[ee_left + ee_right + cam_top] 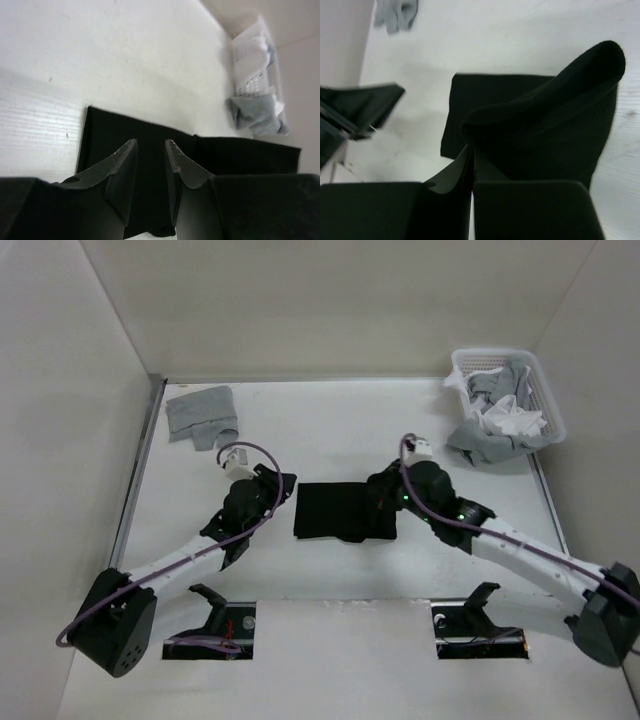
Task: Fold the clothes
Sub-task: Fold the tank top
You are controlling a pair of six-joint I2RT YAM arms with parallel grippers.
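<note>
The clothes point(335, 510) are a black T-shirt lying folded into a small rectangle mid-table. My right gripper point(378, 502) is at its right edge, shut on the fabric. In the right wrist view a curled fold of the clothes point(550, 110) rises from the closed fingertips of the right gripper point(472, 149). My left gripper point(283, 488) hovers by the shirt's left edge. In the left wrist view the left gripper point(151, 143) stands open with nothing between its fingers, and the clothes point(225, 155) lie flat beyond and below it.
A small grey garment point(202, 415) lies at the back left of the table. A white mesh basket point(508, 400) with grey and white garments spilling over its side stands at the back right. Walls enclose the table on three sides.
</note>
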